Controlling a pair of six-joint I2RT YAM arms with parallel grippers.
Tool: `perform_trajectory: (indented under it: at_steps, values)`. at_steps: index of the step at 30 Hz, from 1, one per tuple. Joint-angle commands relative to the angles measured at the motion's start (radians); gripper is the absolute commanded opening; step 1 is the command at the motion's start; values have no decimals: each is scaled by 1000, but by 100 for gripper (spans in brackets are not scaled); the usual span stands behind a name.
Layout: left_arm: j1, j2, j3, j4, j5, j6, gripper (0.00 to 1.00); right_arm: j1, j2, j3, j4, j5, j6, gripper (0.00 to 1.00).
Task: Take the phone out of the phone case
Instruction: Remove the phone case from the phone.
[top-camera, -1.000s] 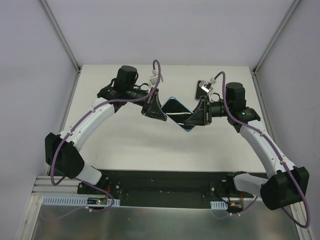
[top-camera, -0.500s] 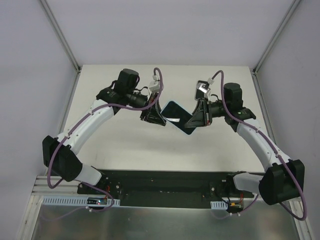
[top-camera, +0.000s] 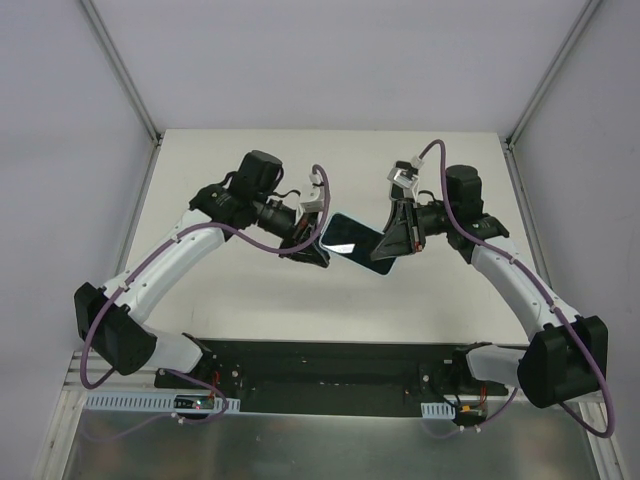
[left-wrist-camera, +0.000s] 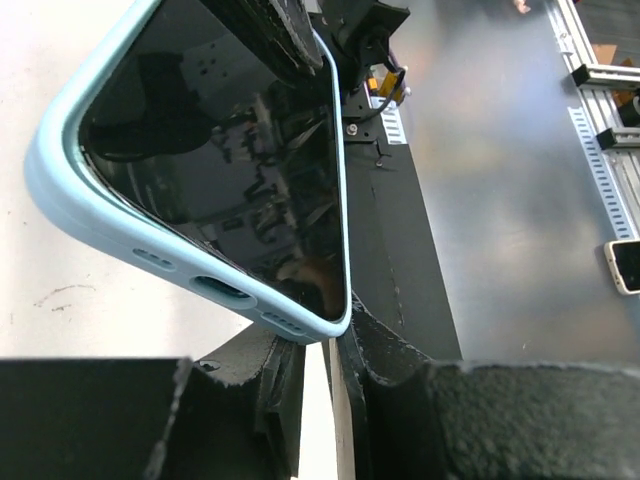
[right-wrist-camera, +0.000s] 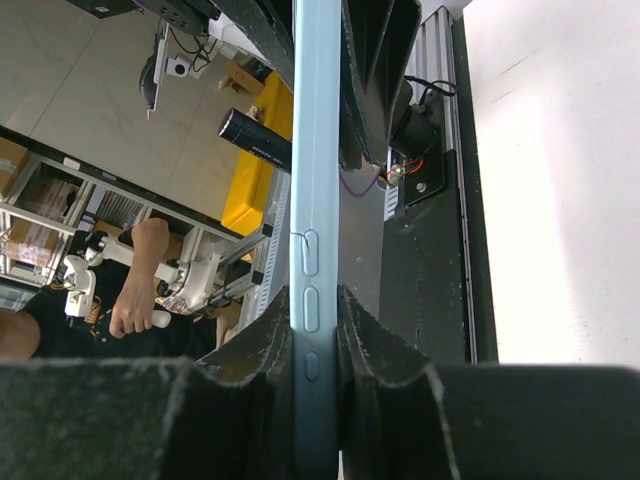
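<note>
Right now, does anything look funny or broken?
Nothing looks broken. The phone, in its blue case, hangs tilted above the table, each end pinched in one arm's shut jaws.

A: Where could a hand pass?
B: Over the far table (top-camera: 330, 155), or the near strip before the black rail (top-camera: 330, 375).
A: What blocks the middle?
B: The phone (top-camera: 350, 238), clamped between the left gripper (top-camera: 318, 244) and the right gripper (top-camera: 390, 247).
</note>
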Motion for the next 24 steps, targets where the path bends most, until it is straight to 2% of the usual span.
perform_trajectory:
  at_steps: [1, 7, 11, 13, 15, 17, 19, 24]
  values:
    - [-76, 22, -12, 11, -3, 83, 0, 29, -4, 39, 129, 65, 37, 0]
    - [-63, 27, -8, 11, -55, 92, 0, 29, -20, 38, 128, 77, 32, 0]
    - [-16, 10, -8, 11, -55, 51, 1, 18, -50, 27, 77, 116, -34, 0]
    - [32, -1, -3, 11, -38, 12, 21, 15, -67, 33, 2, 143, -104, 0]
    - [82, -13, -3, 11, 9, -28, 51, 14, -84, 50, -87, 181, -168, 0]
    - [116, -28, 2, 11, 34, -68, 76, 15, -96, 64, -147, 211, -262, 0]
    - [136, -41, 11, 11, 36, -97, 86, 15, -107, 65, -155, 228, -278, 0]
    - [139, 10, 95, 49, 37, -273, 90, 15, -116, 77, -161, 252, -293, 0]
